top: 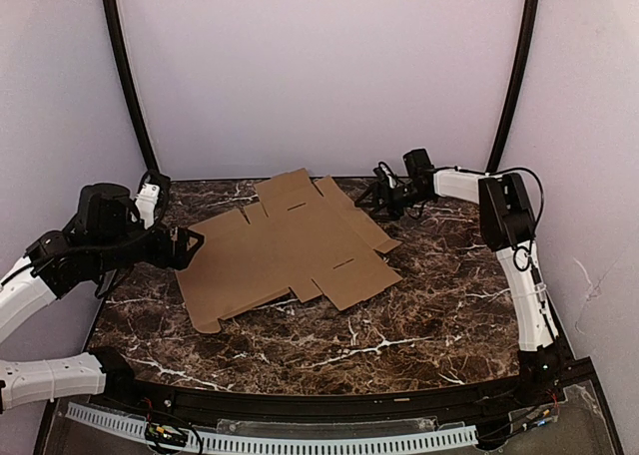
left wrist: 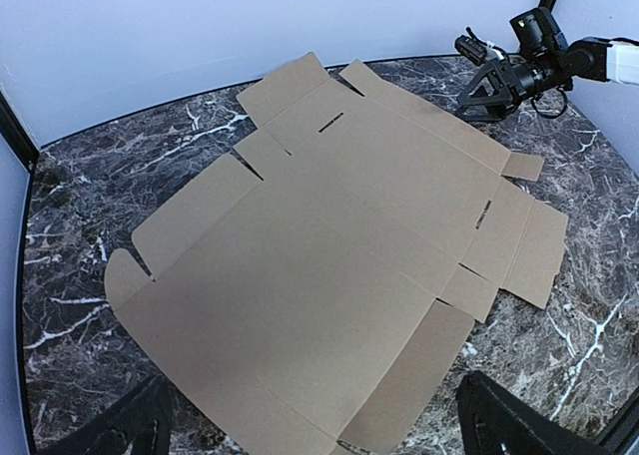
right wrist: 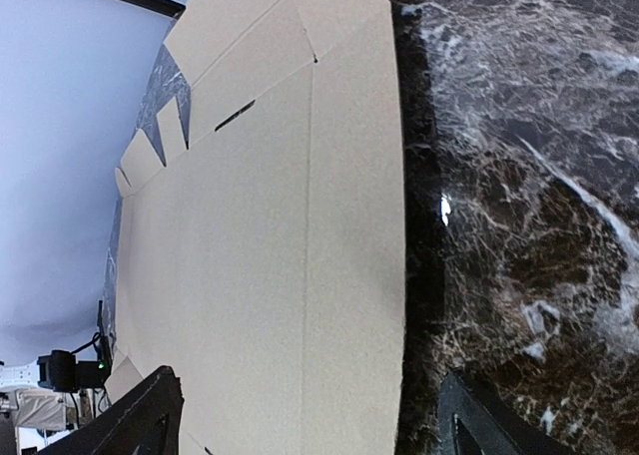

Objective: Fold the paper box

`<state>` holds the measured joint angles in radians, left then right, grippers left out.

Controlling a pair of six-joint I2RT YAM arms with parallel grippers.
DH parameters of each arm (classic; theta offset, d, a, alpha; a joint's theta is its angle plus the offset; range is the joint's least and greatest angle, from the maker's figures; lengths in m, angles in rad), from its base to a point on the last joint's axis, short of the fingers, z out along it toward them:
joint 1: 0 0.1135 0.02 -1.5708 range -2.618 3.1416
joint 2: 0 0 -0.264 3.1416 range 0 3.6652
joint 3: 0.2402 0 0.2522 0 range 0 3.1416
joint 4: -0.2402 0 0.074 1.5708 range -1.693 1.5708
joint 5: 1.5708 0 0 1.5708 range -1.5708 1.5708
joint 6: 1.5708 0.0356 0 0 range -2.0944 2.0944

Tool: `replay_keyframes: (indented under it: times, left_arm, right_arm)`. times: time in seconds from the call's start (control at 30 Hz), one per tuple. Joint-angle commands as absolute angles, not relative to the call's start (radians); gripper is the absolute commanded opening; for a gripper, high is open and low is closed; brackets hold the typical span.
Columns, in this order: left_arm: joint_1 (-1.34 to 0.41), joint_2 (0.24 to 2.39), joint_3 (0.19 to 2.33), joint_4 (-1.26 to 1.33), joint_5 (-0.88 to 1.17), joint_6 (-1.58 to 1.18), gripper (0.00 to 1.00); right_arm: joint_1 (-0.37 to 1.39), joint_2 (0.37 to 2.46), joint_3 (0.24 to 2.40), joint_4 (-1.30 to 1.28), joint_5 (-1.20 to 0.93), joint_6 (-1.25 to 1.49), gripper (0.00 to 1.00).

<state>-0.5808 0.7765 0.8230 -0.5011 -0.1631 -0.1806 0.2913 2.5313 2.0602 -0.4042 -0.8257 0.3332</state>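
Box: brown sheet (top: pixel 290 250), still fully flat and unfolded, lying on the middle of the table (top: pixel 399 335) with its long axis running from near left to far right.
Stage: nothing is raised yet; every flap lies in the plane of the sheet, so I judge the folding has not begun.
Left hand (top: pixel 195 247): just off the box's left edge, well above it, fingers spread as wide as they go, holding nothing.
Right hand (top: pixel 379 198): at the box's far right edge, low, fingers wide apart, nothing between them; its own view looks along that edge.
Contact: neither hand appears to touch the box.
Risk, sliding: the sheet is thin and the marble looks smooth; a finger pushing at an edge may shove the whole box away instead of getting under it.
Risk, pivoting: if one hand lifts a side while the other does not pin the box, the sheet could swing round or lift whole.
Risk, bad fold: a pinch away from a scored line could bend a panel in the wrong place or crumple a small end flap (left wrist: pixel 534 250).
Risk, locking: a skewed wall would leave tabs missing the slots (left wrist: pixel 330 122).
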Motion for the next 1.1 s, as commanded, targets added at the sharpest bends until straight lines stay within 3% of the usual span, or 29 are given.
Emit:
replay_keyframes:
  times: [0.0,0.33,0.53,0.93,1.07]
  left_arm:
    - [-0.584,0.758,0.796,-0.494,-0.100,-0.273,1.00]
    - [-0.584,0.753,0.810,-0.530,-0.096,-0.334,1.00]
    - [-0.584,0.785,0.808,-0.517,-0.087,-0.345,1.00]
    - [-0.584,0.795,0.795,-0.529,-0.074,-0.361,1.00]
    - [-0.584,0.788,0.793,-0.541,-0.080,-0.358,1.00]
  right_arm:
    - [0.283,2.592,2.109,-0.370,-0.942,0.352,0.86]
    - [0.284,2.627,2.089,-0.305,-1.098,0.369,0.81]
    - [0.292,2.635,2.043,-0.220,-1.164,0.422,0.73]
    - [0.297,2.641,2.048,-0.222,-1.150,0.428,0.49]
    - [0.299,2.627,2.037,-0.224,-1.141,0.419,0.31]
